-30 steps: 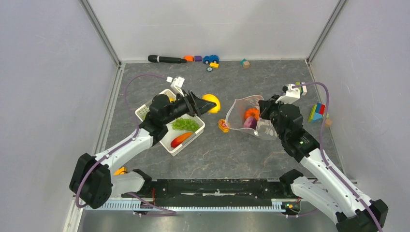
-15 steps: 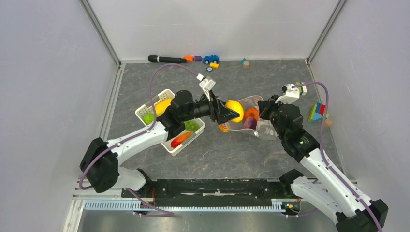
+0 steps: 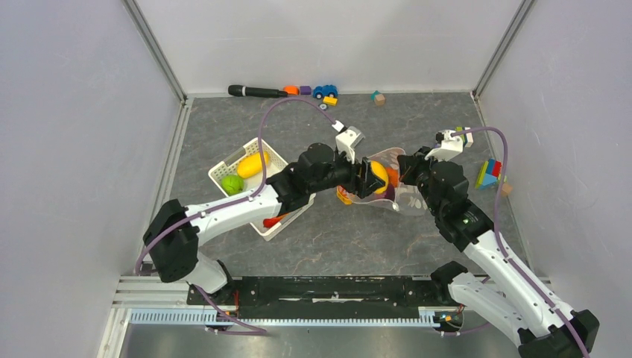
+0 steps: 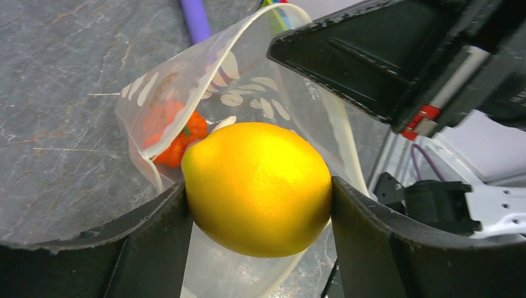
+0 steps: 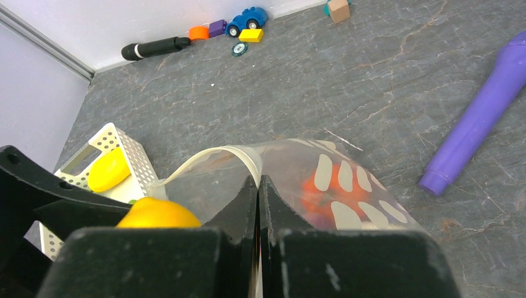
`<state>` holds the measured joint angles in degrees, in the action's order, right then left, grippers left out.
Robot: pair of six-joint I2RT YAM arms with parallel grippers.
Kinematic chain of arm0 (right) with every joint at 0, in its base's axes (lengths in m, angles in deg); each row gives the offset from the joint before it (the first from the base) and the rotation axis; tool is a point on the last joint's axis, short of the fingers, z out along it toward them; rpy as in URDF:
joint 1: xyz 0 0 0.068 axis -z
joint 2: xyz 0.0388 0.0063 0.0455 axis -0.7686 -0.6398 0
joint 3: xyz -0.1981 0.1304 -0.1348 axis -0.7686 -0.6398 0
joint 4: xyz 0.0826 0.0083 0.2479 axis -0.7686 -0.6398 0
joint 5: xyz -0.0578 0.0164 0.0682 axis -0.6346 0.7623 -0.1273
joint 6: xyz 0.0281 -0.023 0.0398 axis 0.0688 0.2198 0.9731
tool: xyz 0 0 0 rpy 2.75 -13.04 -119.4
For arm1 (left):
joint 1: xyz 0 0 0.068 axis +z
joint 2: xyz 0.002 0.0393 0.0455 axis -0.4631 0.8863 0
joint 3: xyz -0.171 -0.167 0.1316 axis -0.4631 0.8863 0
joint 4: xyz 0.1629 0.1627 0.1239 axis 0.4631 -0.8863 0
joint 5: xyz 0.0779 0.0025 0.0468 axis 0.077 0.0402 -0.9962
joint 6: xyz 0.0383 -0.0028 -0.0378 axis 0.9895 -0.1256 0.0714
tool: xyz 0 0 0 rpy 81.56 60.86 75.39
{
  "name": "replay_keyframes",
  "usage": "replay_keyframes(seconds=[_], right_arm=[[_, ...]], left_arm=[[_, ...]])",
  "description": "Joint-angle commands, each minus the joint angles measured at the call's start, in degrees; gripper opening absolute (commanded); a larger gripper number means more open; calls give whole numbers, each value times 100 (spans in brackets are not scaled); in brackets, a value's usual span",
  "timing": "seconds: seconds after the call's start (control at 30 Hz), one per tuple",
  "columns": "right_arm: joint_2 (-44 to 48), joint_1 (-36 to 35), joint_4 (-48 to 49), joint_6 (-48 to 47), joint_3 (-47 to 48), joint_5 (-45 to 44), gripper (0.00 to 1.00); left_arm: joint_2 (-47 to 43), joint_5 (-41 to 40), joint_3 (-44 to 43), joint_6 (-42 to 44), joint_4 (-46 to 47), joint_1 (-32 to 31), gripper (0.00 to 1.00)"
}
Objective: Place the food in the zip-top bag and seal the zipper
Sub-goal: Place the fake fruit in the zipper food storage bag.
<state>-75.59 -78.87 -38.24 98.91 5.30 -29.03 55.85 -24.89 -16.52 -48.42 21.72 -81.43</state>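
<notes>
My left gripper [image 3: 375,179] is shut on a round yellow fruit [image 3: 380,176] and holds it at the open mouth of the clear zip-top bag [image 3: 408,200]. In the left wrist view the fruit [image 4: 257,186] sits between both jaws, with the bag's rim [image 4: 248,93] curving around it. An orange pumpkin [image 4: 180,133] and something purple lie inside the bag. My right gripper [image 5: 258,186] is shut on the bag's upper rim by the zipper strip and holds the mouth open. The white basket [image 3: 223,170] holds a long yellow fruit [image 3: 253,164], a green piece [image 3: 232,183] and a red chili [image 3: 273,221].
A small orange-red piece [image 3: 343,195] lies on the table just left of the bag. A purple brush handle [image 5: 477,118] lies right of the bag. A black microphone [image 3: 256,91] and toy blocks [image 3: 317,92] line the far wall. More blocks [image 3: 489,173] sit at the right.
My left arm has carried the yellow fruit rightward from above the basket to the bag's mouth. The right gripper and the bag have stayed still.
</notes>
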Motion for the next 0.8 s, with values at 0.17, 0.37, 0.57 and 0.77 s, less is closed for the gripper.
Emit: replay_keyframes(seconds=[0.17, 0.37, 0.57, 0.77], right_arm=[[141, -11, 195, 51, 49, 57, 0], [171, -14, 197, 31, 40, 24, 0], [208, -3, 197, 43, 40, 38, 0], [243, -9, 198, 41, 40, 72, 0]], left_arm=[[421, -1308, -640, 388, -498, -237, 48], [572, -1384, -786, 401, -625, -319, 62], [608, -1621, -839, 402, -721, -372, 94], [575, -1659, -865, 394, -797, -399, 100]])
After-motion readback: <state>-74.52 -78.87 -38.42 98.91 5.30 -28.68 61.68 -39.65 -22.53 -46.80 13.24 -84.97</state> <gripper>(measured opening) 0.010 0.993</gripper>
